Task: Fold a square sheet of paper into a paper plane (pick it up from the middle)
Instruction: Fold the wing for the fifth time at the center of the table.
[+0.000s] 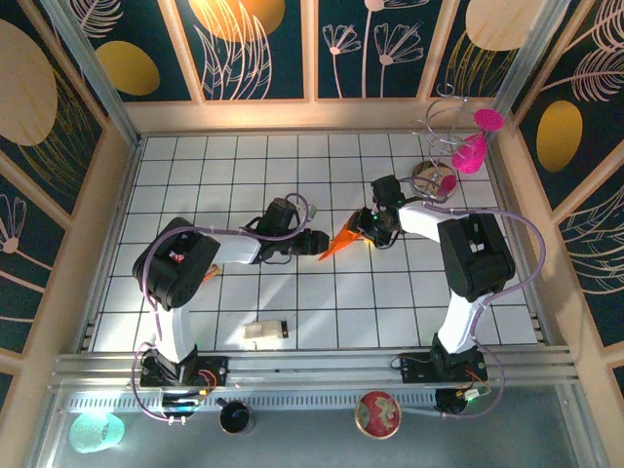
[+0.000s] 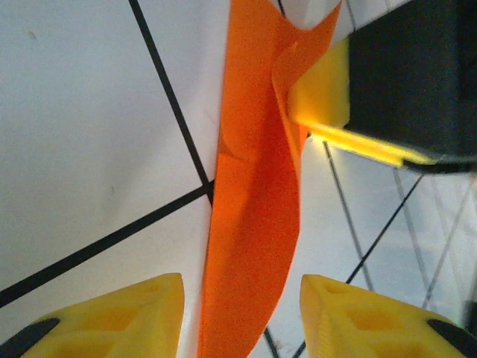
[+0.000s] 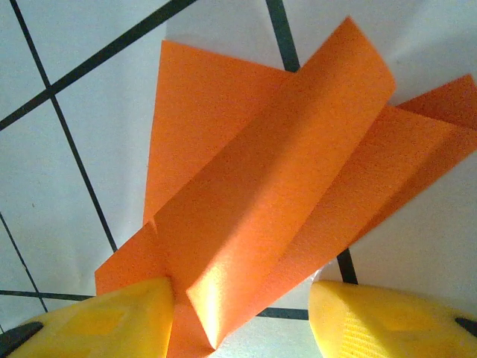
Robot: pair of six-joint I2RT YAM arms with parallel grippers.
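The orange paper plane [image 1: 341, 243] is a folded, pointed piece lying mid-table between the two arms. In the left wrist view the orange paper plane [image 2: 253, 224] stands on edge, running up between my yellow fingers [image 2: 141, 313], which touch neither side. My left gripper [image 2: 240, 283] is open at its pointed end [image 1: 314, 242]. My right gripper [image 1: 371, 227] is at the wide end. In the right wrist view the plane's raised fold [image 3: 276, 201] sits between the jaws of the right gripper [image 3: 242, 291]. The left finger [image 3: 127, 317] rests against the paper and the right finger [image 3: 373, 317] stands apart from it.
A small beige block [image 1: 263, 331] lies near the table's front edge. A wire stand with pink pieces [image 1: 466, 146] and a small bowl [image 1: 430, 177] occupy the back right corner. Wooden walls [image 1: 117, 185] ring the tiled floor. A teal cup [image 1: 96, 432] and a red lid [image 1: 377, 413] sit on the front ledge.
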